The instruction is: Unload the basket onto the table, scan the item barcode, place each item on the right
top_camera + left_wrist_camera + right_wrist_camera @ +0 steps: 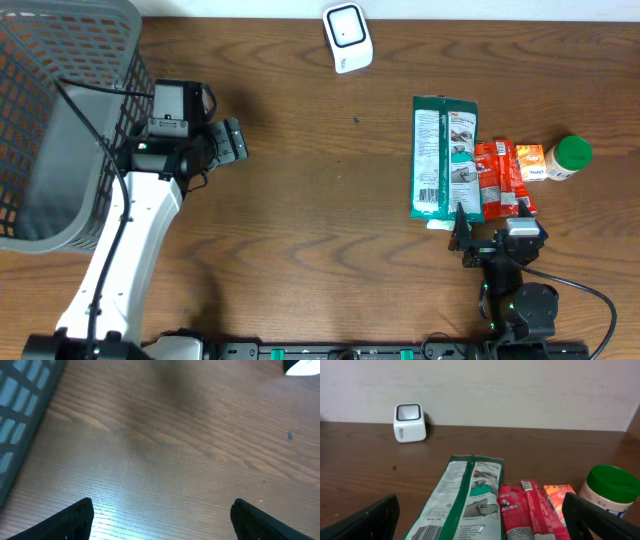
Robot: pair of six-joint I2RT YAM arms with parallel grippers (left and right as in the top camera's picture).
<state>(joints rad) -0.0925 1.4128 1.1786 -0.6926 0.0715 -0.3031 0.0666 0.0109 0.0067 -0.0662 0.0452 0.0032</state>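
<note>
Just ahead of right gripper, fingers spread: green packet, barcode end nearest | left gripper: fingers apart, well away

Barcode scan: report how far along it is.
Done: nothing; green pouch, red packets, orange box and jar all lie on the table. In hand: nothing; left gripper open, right gripper open by the pouch. Left: lift an item, show its barcode to the white scanner.

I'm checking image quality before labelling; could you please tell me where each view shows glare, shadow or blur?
Overhead: evenly lit, sharp throughout. Left wrist: pale glare on the table between the left fingers, a dim shadow further up, basket blurred. Right wrist: scanner and green packet crisp, right fingers dark and soft.
</note>
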